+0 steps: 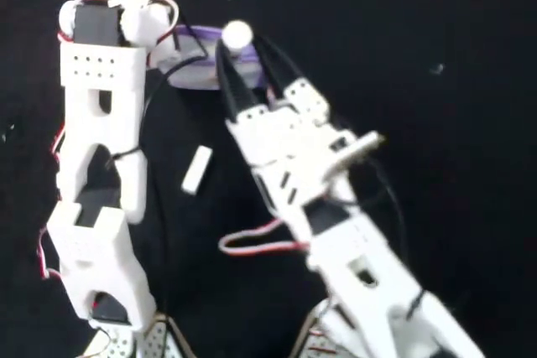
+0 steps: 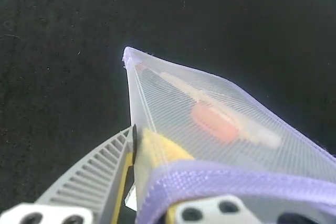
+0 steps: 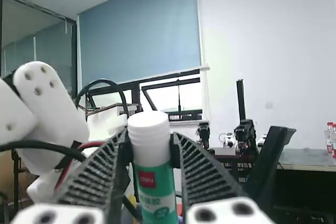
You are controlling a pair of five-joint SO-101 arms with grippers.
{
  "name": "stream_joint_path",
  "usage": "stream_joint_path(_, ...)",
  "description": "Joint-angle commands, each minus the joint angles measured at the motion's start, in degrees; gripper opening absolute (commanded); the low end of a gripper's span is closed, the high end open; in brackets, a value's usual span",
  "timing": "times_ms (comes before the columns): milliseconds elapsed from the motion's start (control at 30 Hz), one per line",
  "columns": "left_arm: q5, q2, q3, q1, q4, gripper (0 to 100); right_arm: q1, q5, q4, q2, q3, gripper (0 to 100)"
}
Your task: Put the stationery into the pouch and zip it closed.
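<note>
- A black table [image 1: 436, 123] fills nearly the whole high view, its surface matt and dotted with a few pale specks.
- The pouch [image 1: 195, 77] lies at the upper centre-left of the high view, a clear mesh bag with a purple zip edge.
- The left gripper [image 2: 142, 145] is clamped on the pouch [image 2: 157, 124] at its purple edge, with one ribbed grey finger [image 2: 100, 171] against the mesh wall.
- Through the mesh a pink piece [image 2: 212, 121], a yellow piece [image 2: 157, 153] and a pale slim stick [image 2: 184, 90] lie inside the pouch.
- The right gripper [image 1: 238, 42] comes up from the lower right of the high view and grips a glue stick [image 1: 237, 36] upright between its black fingers, right at the pouch.
- In the right wrist view the glue stick [image 3: 151, 150] shows a white cap and a green label, held snugly by the right gripper [image 3: 149, 136].
- A small white block [image 1: 197, 169] lies on the bare table between the two arms, left of centre and well apart from the pouch.
- Behind the glue stick the room shows a blue blind [image 3: 142, 30], a white wall [image 3: 262, 40], a dark-framed window [image 3: 173, 98] and a desk [image 3: 294, 156] farther back.
</note>
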Motion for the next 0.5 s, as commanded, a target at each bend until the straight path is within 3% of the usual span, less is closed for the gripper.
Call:
stream_joint_path(0,0.6,-4.2,-0.6,0.5,-0.3,3,1.1,-0.3,-5.9,5.6,-4.7,1.1)
stream_joint_path(467,0.6,-4.2,-0.6,-1.3,-1.4,3,1.1,-0.2,-0.9,7.3,-2.2,1.1)
